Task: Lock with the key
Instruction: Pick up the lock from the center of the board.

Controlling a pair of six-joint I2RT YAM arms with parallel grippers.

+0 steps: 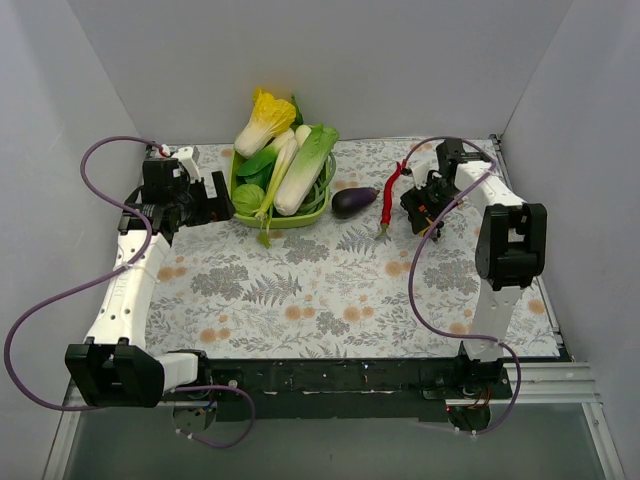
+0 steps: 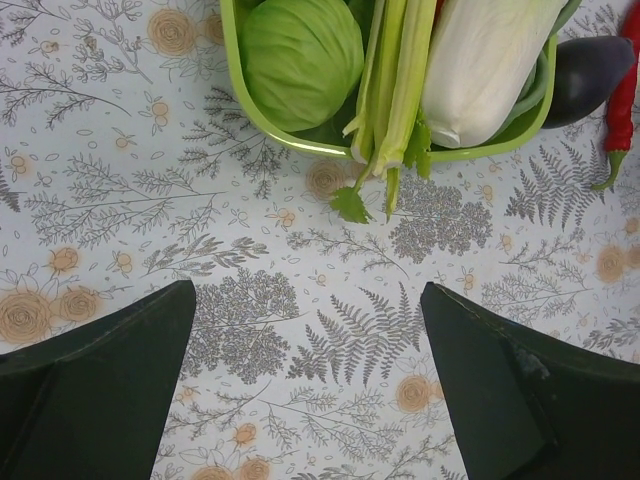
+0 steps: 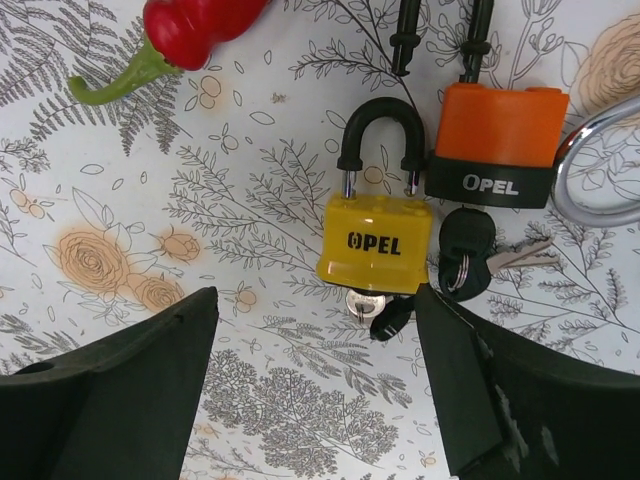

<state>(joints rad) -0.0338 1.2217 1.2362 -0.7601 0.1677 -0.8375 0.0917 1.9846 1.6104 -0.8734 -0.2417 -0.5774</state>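
In the right wrist view a yellow OPEL padlock point(image 3: 377, 243) lies flat on the floral cloth, its black shackle pointing away from me. A key with a black head point(image 3: 383, 311) sits in its bottom keyhole. An orange OPEL padlock point(image 3: 500, 140) lies beside it on the right, with black-headed keys on a ring point(image 3: 470, 250) below it. My right gripper point(image 3: 315, 385) is open, hovering just short of the yellow padlock's key end, holding nothing. In the top view it point(image 1: 428, 208) is at the far right. My left gripper point(image 2: 305, 380) is open and empty over bare cloth, at the far left point(image 1: 205, 200).
A green basket point(image 1: 282, 218) of cabbages and greens stands at the back centre. An eggplant point(image 1: 352, 201) and a red chili point(image 1: 391, 190) lie between it and my right gripper; the chili also shows in the right wrist view point(image 3: 195, 25). A metal ring point(image 3: 590, 170) lies at the right edge.
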